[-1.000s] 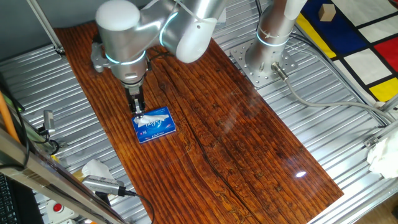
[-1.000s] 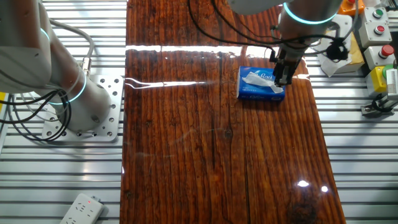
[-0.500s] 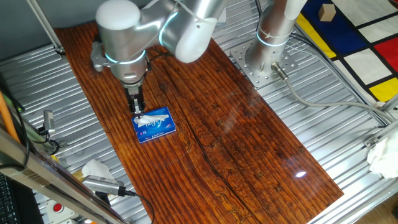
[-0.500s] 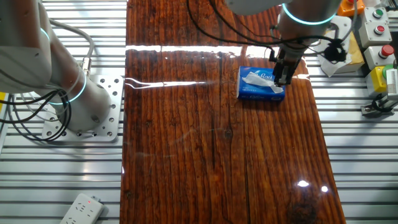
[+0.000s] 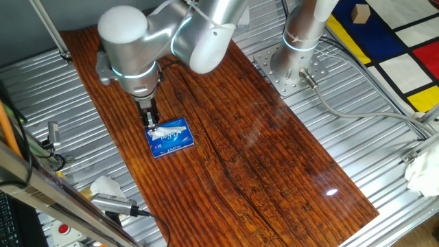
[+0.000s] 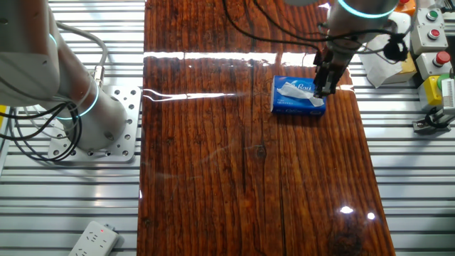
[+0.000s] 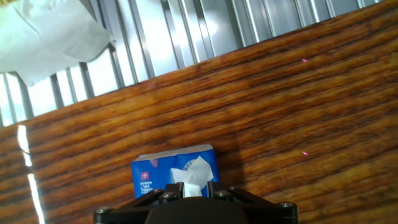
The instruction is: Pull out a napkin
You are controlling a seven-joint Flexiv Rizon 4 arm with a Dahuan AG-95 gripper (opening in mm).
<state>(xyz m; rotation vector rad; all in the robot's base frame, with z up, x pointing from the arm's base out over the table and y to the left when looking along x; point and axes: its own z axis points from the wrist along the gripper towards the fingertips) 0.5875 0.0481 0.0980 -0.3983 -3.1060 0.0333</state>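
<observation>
On a dark wooden board (image 5: 260, 144) over ribbed metal, the end effector (image 5: 151, 123) pinches the napkin (image 5: 164, 128).

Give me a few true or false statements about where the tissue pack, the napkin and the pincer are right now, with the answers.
1. The small blue rectangular tissue pack lies on the dark wooden board. True.
2. The thin white paper napkin lies loose on the board, apart from the pack. False: it sticks up out of the pack's opening.
3. The two-finger pincer is at the pack, its tips at the napkin. True.
4. The pack sits on the ribbed metal surface. False: it rests on the wood, near one edge of the board.
5. A bulky white paper wad lies on the metal slats beyond the board. True.
6. The pack is red. False: it is blue with white print.
</observation>
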